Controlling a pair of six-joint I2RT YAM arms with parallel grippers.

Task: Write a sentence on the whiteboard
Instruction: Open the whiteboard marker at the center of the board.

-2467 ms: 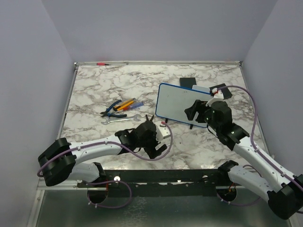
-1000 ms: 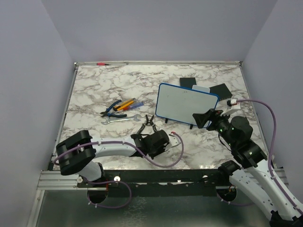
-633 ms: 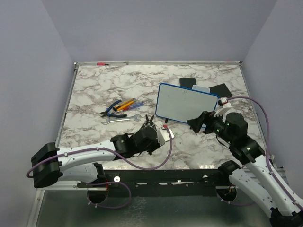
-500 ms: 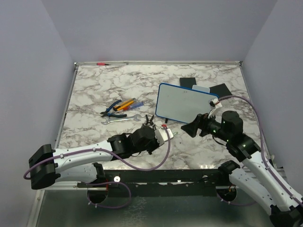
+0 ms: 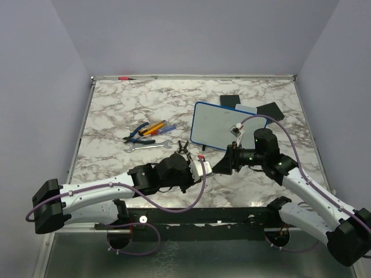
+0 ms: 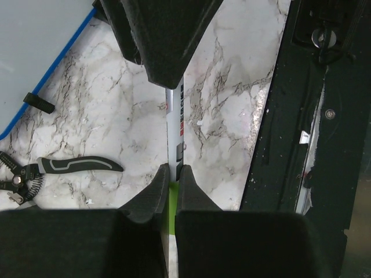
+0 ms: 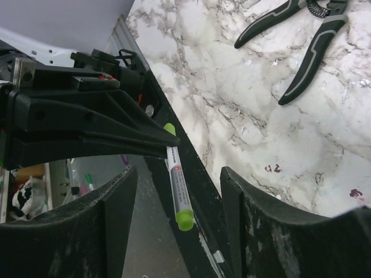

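Right tool (image 5: 222,165), fingers spread, has swung away from the whiteboard (image 5: 215,123) to meet the left tool (image 6: 171,174), which pinches a green-ended marker (image 7: 177,188). Whiteboard stands far right on the surface (image 5: 127,110), no writing discernible. Likely handover or uncapping.

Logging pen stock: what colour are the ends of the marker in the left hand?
Marker ends are lime green, barrel white; best seen in right wrist view.

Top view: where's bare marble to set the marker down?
Bare: back-left marble between the back rail and the hand tools. Crowded: centre front, where left claw and right claw meet at the marker, in front of the whiteboard.
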